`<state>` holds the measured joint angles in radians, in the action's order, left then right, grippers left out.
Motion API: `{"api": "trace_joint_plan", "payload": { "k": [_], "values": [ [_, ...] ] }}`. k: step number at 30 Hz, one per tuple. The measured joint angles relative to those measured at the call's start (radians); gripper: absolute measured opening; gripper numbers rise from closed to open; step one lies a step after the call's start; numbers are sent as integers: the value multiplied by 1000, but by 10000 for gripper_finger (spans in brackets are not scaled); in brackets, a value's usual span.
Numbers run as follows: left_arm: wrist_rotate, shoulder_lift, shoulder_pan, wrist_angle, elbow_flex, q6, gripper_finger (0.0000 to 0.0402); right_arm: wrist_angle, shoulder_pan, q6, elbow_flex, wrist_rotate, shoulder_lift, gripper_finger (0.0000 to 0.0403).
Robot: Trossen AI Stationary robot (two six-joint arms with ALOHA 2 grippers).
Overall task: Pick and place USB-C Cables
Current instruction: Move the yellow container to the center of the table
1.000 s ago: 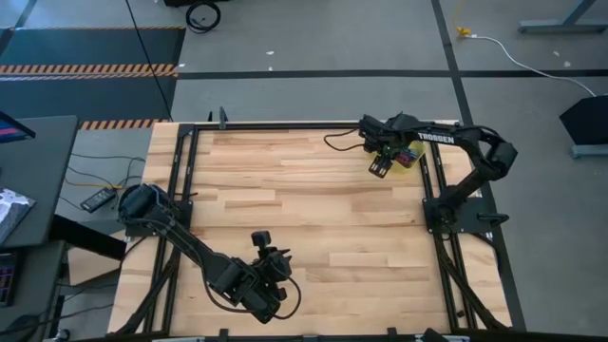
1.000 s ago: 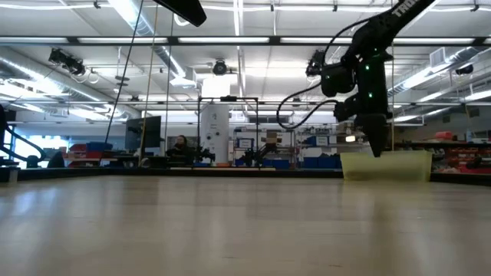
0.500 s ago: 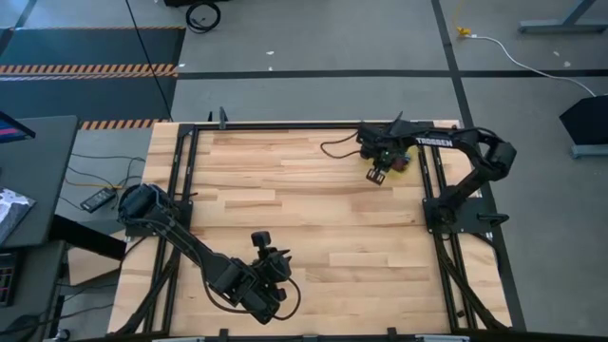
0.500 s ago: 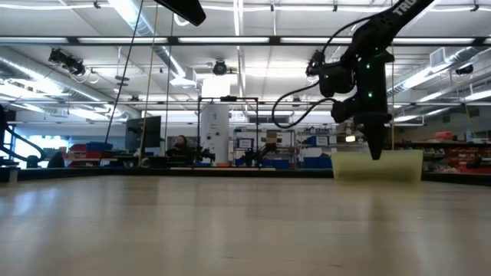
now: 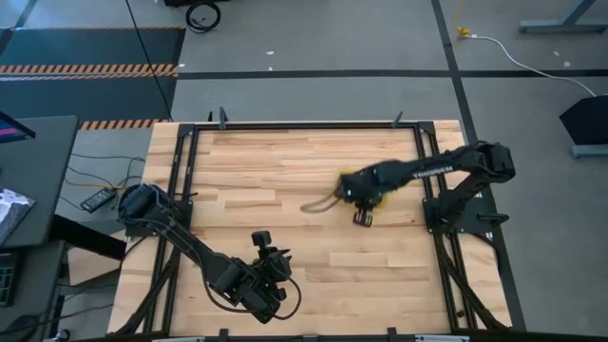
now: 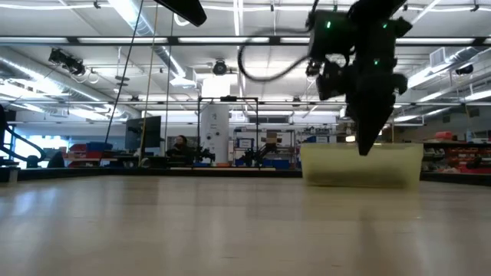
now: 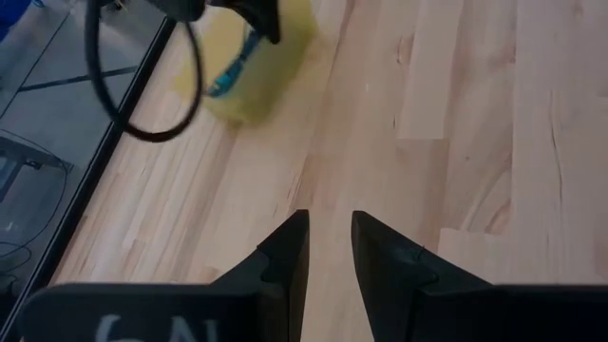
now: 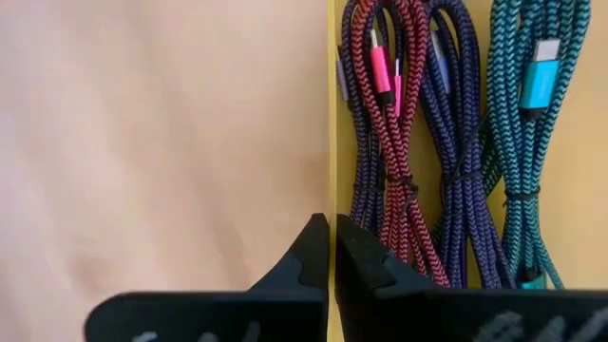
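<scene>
A yellow bin (image 5: 376, 197) stands on the table right of centre; it also shows in the low view (image 6: 360, 165) and the left wrist view (image 7: 261, 57). Inside it several USB-C cables lie side by side on its floor: a maroon one (image 8: 394, 142), a dark blue-purple one (image 8: 456, 152) and a teal one (image 8: 518, 123). My right gripper (image 8: 332, 233) is shut on the bin's wall and stands over it in the low view (image 6: 367, 146). My left gripper (image 7: 330, 242) waits open near the table's near edge (image 5: 271, 261), touching nothing. My right gripper pinches the bin's thin yellow side wall (image 8: 332, 161) between its two fingers, one finger inside the bin and one outside. The fingers come from above, pointing down. The bin stays upright with its bottom on the table.
A black frame (image 5: 285, 124) runs round the tabletop, with the right arm's base (image 5: 456, 209) at the right edge. A slack black wire (image 5: 318, 204) hangs from the right arm over the wood. Bare wood lies between the bin and my left gripper.
My right gripper has taken hold of the bin's wall at the far right corner and gone toward the table's near edge and its left. The bin has slid along the table with it, upright, to a place right of centre.
</scene>
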<state>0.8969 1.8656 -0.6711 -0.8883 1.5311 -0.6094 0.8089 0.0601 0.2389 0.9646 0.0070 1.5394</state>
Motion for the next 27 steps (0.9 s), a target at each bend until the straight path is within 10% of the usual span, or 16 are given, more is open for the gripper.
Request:
{"api": "trace_joint_plan", "payload": {
  "k": [11,27],
  "values": [
    [24,-2,-3,3,1,-7,89,-8,-288,56,256,42,159,4],
    [56,-3,-162,-156,2,-250,89,239,-279,-87,752,125,557,4]
  ]
}}
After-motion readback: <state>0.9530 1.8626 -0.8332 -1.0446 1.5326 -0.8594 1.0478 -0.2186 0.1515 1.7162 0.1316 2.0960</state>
